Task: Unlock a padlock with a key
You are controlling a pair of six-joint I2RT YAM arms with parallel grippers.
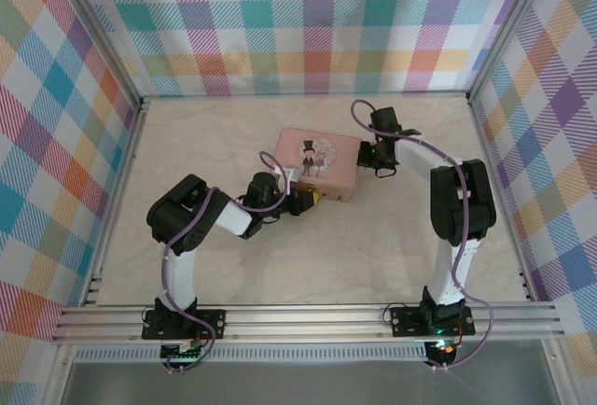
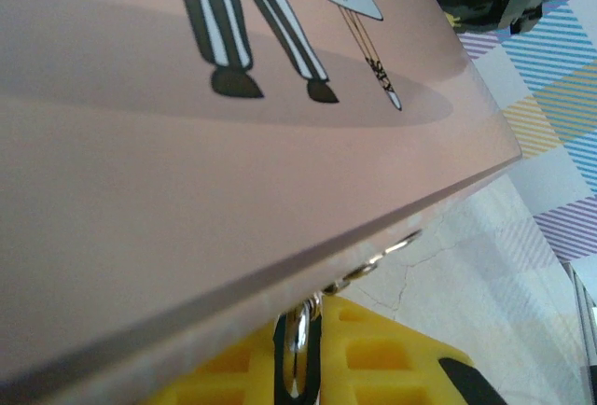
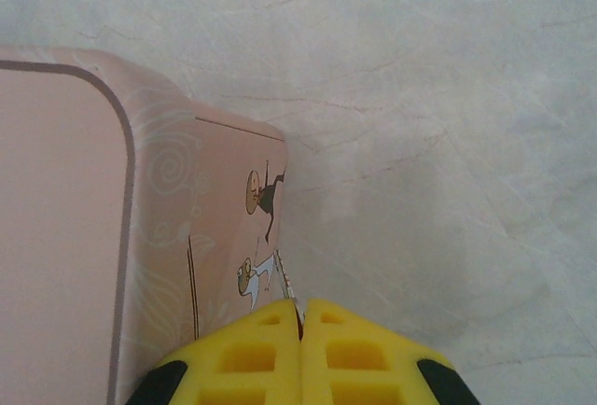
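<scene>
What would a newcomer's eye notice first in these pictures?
The pink picture tin stands out at the middle of the table, against bright checked walls. The left gripper meets its near edge, yellow fingers pinching a metal key ring; the right gripper is shut on a thin metal sliver at its right end.

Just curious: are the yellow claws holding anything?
Left gripper pinches a silvery ring by its rim; right gripper nips a thin metal sliver by its end.

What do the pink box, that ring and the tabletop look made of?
Pink box: painted sheet metal by its look, satin sheen, crisp folded edge. Ring: bright polished metal, mirror glints. Tabletop: pale marble-look surface with fine veins, possibly laminate.
</scene>
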